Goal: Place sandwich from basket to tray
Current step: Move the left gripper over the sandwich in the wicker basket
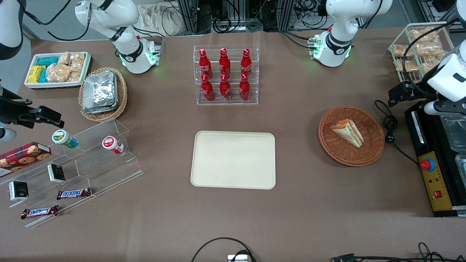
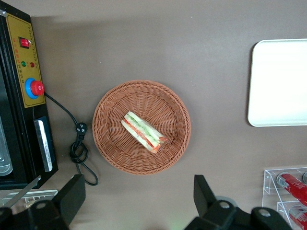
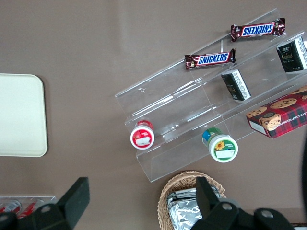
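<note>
Left gripper [image 2: 136,201] hangs high above the table, fingers [image 2: 72,196] spread wide, holding nothing and touching nothing. Sandwich [image 2: 144,132] lies flat in the round reddish-brown wicker basket [image 2: 108,143], directly below the gripper. Cream tray [image 1: 233,160] sits mid-table, well apart from the basket, toward the parked arm's end.

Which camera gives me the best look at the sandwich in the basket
The left wrist view: the sandwich lies centred in the basket, filling layers plain, below the open gripper. The front view shows it smaller; the right wrist view does not show it.
</note>
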Controlling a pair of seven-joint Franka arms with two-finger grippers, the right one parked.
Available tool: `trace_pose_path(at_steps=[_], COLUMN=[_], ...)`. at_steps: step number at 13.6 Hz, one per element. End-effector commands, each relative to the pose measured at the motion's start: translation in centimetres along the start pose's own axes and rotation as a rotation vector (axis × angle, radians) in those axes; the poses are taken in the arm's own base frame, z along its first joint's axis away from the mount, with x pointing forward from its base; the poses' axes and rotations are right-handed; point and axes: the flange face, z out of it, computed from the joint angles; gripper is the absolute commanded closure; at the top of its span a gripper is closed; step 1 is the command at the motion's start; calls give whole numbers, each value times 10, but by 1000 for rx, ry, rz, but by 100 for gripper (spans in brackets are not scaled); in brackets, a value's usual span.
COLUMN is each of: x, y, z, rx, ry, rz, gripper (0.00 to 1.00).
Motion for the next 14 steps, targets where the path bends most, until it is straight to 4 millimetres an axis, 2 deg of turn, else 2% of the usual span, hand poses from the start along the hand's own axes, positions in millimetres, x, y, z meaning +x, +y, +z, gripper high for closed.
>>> trace_pose_path(at_steps=[1,4,6,9,12,14], x=[5,10,18,16,5,-12], y=[14,15,15,15,12,10], z=[-2,6,25,54,88,119], rx=[34,35,41,50,53,53], ry=[-9,-22,-58,-77,-59,-30], rz=[-32,-54,-165,-242,-364,-437], gripper=[0,0,0,0,0,0])
